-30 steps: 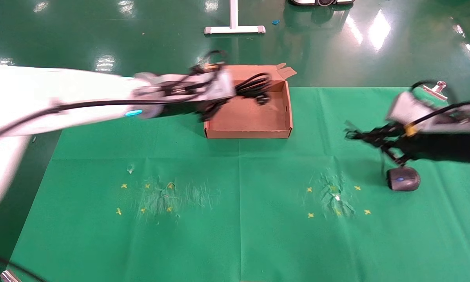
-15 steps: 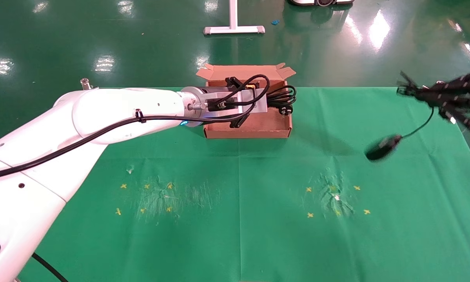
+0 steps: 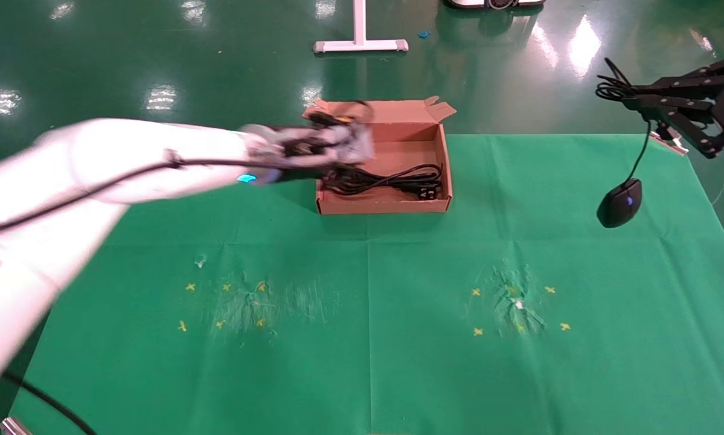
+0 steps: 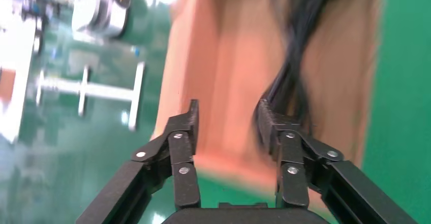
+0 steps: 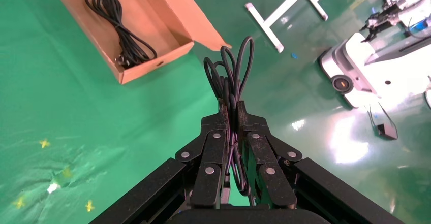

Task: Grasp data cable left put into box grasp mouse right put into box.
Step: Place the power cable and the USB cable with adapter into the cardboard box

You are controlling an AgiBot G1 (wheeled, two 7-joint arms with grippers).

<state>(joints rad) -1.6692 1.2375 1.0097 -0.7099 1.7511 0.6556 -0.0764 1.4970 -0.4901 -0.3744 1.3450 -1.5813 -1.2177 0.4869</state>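
The brown cardboard box (image 3: 444,158) sits at the table's far middle. The looped black data cable (image 3: 392,180) lies inside it along the near wall. My left gripper (image 3: 340,174) hovers over the box's left end, open and empty; the left wrist view shows its fingers (image 4: 227,115) spread above the box floor (image 4: 228,56) beside the cable (image 4: 297,56). My right gripper (image 3: 630,95) is high at the far right, shut on the mouse's bundled cord (image 5: 229,74). The black mouse (image 3: 620,203) dangles from the cord above the cloth. The right wrist view shows the jaws (image 5: 232,104) pinching the cord.
A green cloth (image 3: 368,362) covers the table, with yellow crosses (image 3: 476,293) and scuffed patches near the front. Beyond the far edge a white stand base (image 3: 360,45) rests on the glossy green floor. A white machine (image 5: 376,66) stands on the floor to the right.
The left gripper has let the data cable go; it now lies in the box and the gripper has drawn back left. The right gripper has risen, lifting the mouse off the cloth by its cord.
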